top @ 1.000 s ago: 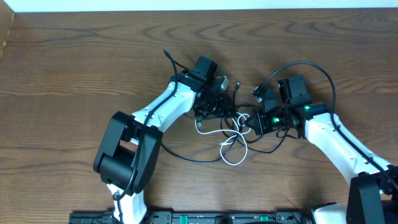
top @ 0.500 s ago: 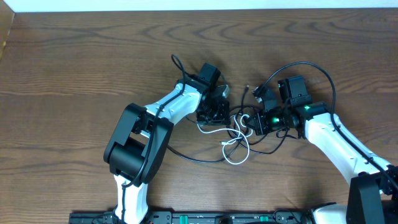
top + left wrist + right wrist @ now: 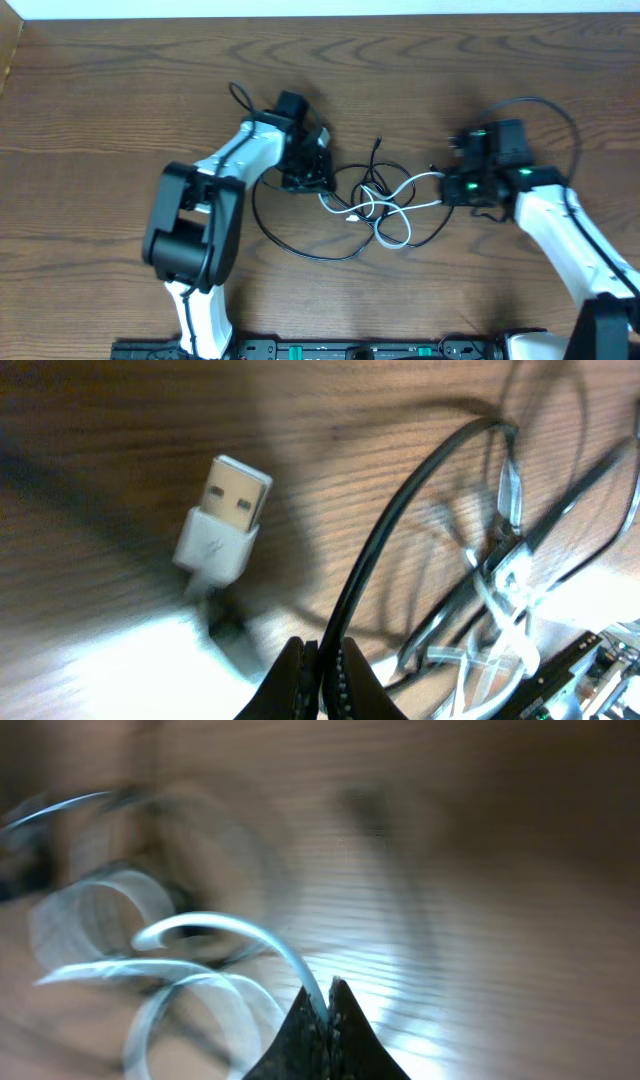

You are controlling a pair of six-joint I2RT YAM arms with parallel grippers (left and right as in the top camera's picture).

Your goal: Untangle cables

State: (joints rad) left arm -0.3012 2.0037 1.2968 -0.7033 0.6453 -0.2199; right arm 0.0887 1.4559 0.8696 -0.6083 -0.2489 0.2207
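Arms wider, fingers tight on cables

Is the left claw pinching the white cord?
No, the left gripper pinches the black cable; the white USB plug lies loose beside it.

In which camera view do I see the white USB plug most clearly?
The left wrist view: the white USB plug lies close and sharp on the table, metal end visible. Overhead, it is only a tiny white tip beside the left gripper. The right wrist view shows blurred loops of the white cable, no plug.
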